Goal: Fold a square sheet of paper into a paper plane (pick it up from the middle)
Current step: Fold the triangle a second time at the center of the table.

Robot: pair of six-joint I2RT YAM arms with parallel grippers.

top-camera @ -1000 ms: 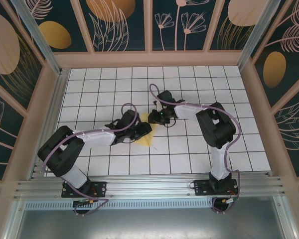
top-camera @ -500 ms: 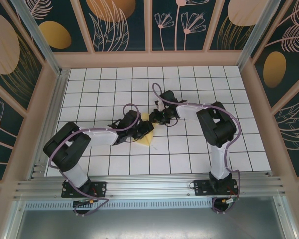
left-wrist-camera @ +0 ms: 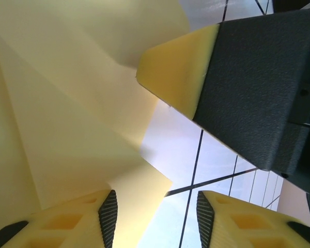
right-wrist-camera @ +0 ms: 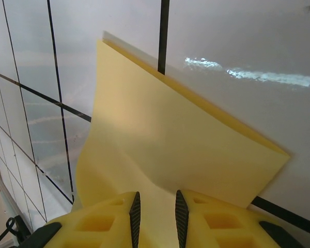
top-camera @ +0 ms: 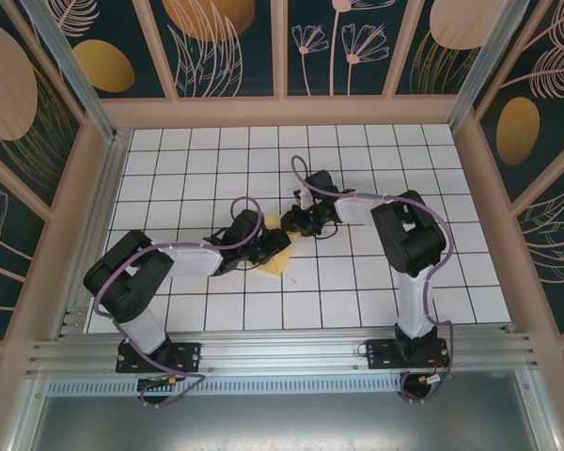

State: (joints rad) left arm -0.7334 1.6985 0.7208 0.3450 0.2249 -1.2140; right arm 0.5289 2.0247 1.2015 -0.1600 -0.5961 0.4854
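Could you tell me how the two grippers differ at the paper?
The right gripper has its jaws part open over the paper; the left gripper has jaws wide apart, with tile showing between. Seen from above, the right sits at the paper's far edge, the left nearer its middle. Both are yellow-tipped.

Bright, even light from above fills the top view, and the white desk (top-camera: 376, 150) carries only faint, soft shadows under the arms. In the right wrist view a glare streak crosses the glossy tile to the right, and the paper (right-wrist-camera: 170, 155) is evenly lit. In the left wrist view the left hand (left-wrist-camera: 155, 219) has ridged pads (left-wrist-camera: 67, 227), and the paper's folds shade gently.
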